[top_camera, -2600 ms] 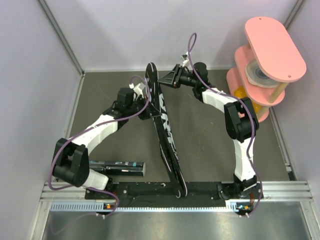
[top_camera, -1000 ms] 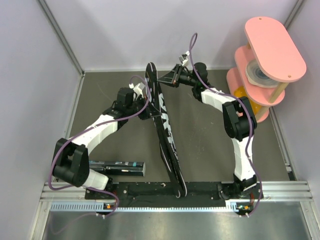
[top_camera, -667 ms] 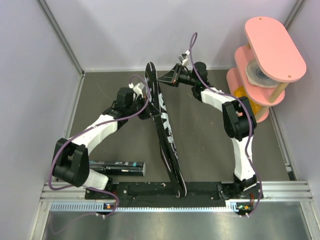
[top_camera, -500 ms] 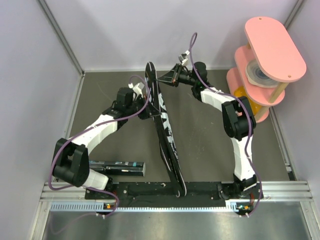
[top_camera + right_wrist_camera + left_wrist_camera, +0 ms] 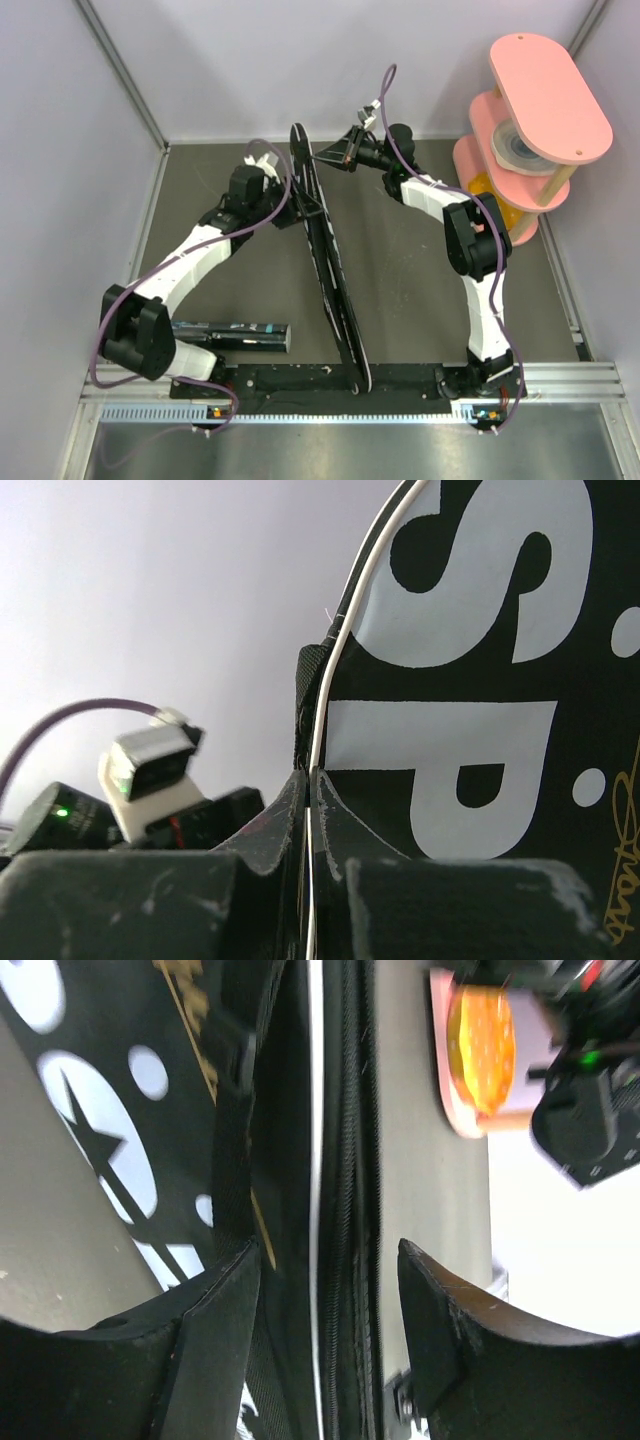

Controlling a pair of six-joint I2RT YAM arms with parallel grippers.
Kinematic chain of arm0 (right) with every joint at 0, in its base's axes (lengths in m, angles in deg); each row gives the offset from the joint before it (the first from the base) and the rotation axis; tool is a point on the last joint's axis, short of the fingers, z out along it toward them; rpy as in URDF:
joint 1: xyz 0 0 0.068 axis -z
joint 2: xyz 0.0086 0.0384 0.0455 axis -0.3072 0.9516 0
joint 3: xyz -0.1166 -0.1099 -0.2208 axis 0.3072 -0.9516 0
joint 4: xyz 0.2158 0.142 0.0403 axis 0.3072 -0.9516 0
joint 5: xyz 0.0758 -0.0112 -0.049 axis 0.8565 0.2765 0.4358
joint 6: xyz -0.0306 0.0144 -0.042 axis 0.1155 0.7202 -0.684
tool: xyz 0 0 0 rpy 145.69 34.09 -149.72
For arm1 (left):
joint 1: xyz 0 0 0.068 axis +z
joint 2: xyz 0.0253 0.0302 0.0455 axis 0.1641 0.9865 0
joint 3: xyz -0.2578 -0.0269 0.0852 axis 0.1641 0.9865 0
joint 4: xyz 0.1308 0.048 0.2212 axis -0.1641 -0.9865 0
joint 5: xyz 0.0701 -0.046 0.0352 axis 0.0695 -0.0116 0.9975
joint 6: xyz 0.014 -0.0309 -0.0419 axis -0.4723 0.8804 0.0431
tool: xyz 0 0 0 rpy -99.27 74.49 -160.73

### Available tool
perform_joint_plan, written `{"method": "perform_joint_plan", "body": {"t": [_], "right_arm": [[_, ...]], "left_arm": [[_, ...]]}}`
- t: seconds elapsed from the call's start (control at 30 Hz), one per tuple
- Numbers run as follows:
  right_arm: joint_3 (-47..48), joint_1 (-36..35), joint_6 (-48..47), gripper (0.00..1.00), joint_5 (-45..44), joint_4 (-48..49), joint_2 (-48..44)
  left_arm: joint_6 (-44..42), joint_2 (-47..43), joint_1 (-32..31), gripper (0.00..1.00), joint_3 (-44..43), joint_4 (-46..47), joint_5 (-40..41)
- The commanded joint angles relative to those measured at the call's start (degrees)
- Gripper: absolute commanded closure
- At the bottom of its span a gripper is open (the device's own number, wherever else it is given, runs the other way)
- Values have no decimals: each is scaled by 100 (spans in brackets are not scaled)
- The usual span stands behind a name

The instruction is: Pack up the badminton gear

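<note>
Seemingly the bag-closing step is running: the black SPORT bag (image 5: pixel 332 270) is standing on edge, stretching from 6 toward 12 o'clock. The right gripper (image 5: pixel 310 775) is pinching its piped rim at 12; the left gripper (image 5: pixel 330 1260) is straddling the zip edge, jaws wide, probably needing a fresh pinch. The shuttle tube (image 5: pixel 235 335) is lying at 7.

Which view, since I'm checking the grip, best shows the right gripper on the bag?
The right wrist view: the right gripper is shut on the bag's white-piped edge, close up. The top view shows that pinch small; the left wrist view barely catches that arm, blurred.
</note>
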Motion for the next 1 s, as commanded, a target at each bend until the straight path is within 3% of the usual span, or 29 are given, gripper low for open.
{"method": "perform_joint_plan", "body": {"t": [0.0,0.07,0.17,0.33,0.47,0.57,0.97], "right_arm": [[128,-18,173,100,-108,623,-64],[101,-26,182,100,-108,667,-64],[75,-27,147,100,-91,632,-91],[40,-18,191,100,-82,694,-99],[57,-27,200,100,-82,711,-91],[57,-18,200,100,-73,711,-108],[-101,-27,147,100,103,1273,-179]], "left_arm": [[-79,-453,7,38,-716,-332,1664],[-44,-374,16,32,-858,-438,2593],[106,-14,42,22,-1472,-841,3317],[316,1075,86,18,-2825,-1316,3443],[440,1805,86,21,-3897,-1712,3513],[431,2148,77,25,-4171,-1695,3416],[432,2659,86,42,-4286,-1159,3364]]}}
